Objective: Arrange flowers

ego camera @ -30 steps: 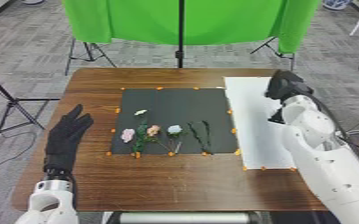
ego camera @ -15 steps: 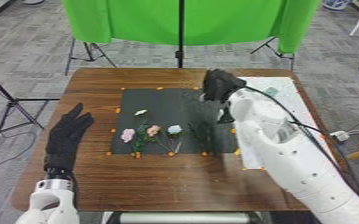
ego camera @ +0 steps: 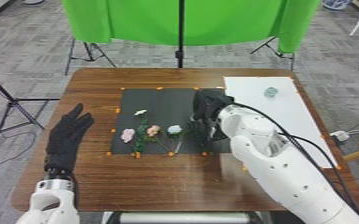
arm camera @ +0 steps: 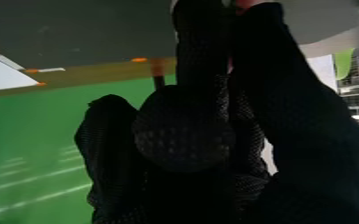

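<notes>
My right hand (ego camera: 208,110) is low over the right part of the dark mat (ego camera: 165,97), covering part of the dark green stems (ego camera: 196,131). The right wrist view has the same right hand (arm camera: 184,130) against the mat, with a bit of pink at its far end. Left of it on the mat lie a white flower (ego camera: 175,129), a peach flower (ego camera: 153,129), a pink flower (ego camera: 127,134), a small white one (ego camera: 140,112) and green leaves (ego camera: 140,144). One blue-grey flower (ego camera: 271,92) rests on the white sheet (ego camera: 286,112). My left hand (ego camera: 67,132) is open at the table's left side.
Orange markers edge the mat and the sheet on the brown table (ego camera: 158,185). Behind the table stand a green cloth (ego camera: 140,22) and a black pole (ego camera: 181,35). My right forearm (ego camera: 273,160) crosses the sheet's lower left part.
My right hand has moved left and toward the near side, from the white sheet to the mat. The blue-grey flower on the sheet is now uncovered. The left hand has stayed still.
</notes>
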Robot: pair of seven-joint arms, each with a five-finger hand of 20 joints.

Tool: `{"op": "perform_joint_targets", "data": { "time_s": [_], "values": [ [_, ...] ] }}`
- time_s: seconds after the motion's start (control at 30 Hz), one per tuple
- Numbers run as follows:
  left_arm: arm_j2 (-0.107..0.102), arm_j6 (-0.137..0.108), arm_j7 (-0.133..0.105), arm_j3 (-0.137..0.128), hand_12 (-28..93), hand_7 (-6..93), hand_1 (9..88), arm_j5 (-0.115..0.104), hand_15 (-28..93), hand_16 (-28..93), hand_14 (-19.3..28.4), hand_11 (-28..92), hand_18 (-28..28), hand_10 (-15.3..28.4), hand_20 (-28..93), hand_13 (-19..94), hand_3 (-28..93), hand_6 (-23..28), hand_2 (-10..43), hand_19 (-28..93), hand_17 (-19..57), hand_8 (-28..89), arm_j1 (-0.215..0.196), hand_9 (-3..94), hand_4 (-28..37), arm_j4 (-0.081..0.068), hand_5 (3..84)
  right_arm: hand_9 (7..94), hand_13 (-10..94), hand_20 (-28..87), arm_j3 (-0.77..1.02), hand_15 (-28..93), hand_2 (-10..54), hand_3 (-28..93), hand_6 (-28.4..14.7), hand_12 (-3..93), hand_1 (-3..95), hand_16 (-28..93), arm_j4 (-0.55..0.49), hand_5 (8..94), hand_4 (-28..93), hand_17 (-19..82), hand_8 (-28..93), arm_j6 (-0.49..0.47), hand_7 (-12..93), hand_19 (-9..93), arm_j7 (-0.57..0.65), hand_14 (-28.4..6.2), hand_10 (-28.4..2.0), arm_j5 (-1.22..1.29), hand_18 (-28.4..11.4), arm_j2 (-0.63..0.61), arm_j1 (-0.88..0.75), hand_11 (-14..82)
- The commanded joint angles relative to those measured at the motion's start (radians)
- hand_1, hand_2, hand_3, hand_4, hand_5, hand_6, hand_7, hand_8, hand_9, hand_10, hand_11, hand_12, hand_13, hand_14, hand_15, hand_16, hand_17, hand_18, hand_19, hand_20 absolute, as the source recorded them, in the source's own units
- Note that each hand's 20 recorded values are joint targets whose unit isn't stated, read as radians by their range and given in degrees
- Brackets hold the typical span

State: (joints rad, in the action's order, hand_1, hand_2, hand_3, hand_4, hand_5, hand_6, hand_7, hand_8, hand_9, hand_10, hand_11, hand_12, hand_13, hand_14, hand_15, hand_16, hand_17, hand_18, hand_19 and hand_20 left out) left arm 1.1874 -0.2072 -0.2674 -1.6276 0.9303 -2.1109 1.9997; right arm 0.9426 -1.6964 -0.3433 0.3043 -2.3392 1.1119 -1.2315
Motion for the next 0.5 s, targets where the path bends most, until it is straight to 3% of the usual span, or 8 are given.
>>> {"op": "perform_joint_targets", "data": {
  "time_s": [0.03, 0.27, 0.5],
  "values": [
    [0.0, 0.013, 0.01, 0.0, 10, 5.6, 20.5, 0.004, 10, 1, 15.8, 13, 11.6, 13.4, 19, 35, 65, 4.2, 3.9, 2, 6.2, -5, -0.013, 42.0, -27.2, -0.004, 41.0, 87.5, 91, 56, 0.021, 60, -9.5, 48, 2.3, 32.0, 56.9, 34, -0.013, 72.5, -13, 65, 6, -0.021, 16, 93, -0.007, -0.4, -9.8, -0.015, -9.8, -0.014, -0.014, 20.0],
    [-0.002, 0.016, 0.011, -0.002, 10, 5.5, 20.6, 0.006, 10, 1, 15.8, 13, 11.6, 13.4, 19, 35, 65, 4.2, 3.5, 2, 6.1, -5, -0.013, 42.0, -26.8, -0.004, 40.9, 86.2, 91, 56, 0.04, 60, -9.5, 55, 2.8, 28.0, 51.1, 34, -0.021, 69.2, -16, 65, 2, -0.042, 16, 93, -0.01, -0.5, -10.4, -0.007, -9.8, -0.023, -0.013, 23.6],
    [-0.001, 0.012, 0.007, 0.0, 10, 5.5, 21.4, 0.006, 10, 2, 15.8, 13, 11.7, 13.3, 19, 35, 65, 4.2, 2.7, 2, 6.1, -5, -0.005, 42.0, -26.1, -0.007, 40.8, 85.2, 91, 56, 0.048, 60, -9.5, 61, 3.2, 23.8, 45.7, 34, -0.025, 67.3, -19, 64, -9, -0.073, 16, 93, -0.018, -0.5, -11.0, -0.003, -10.1, -0.03, 0.0, 26.3]
  ]
}}
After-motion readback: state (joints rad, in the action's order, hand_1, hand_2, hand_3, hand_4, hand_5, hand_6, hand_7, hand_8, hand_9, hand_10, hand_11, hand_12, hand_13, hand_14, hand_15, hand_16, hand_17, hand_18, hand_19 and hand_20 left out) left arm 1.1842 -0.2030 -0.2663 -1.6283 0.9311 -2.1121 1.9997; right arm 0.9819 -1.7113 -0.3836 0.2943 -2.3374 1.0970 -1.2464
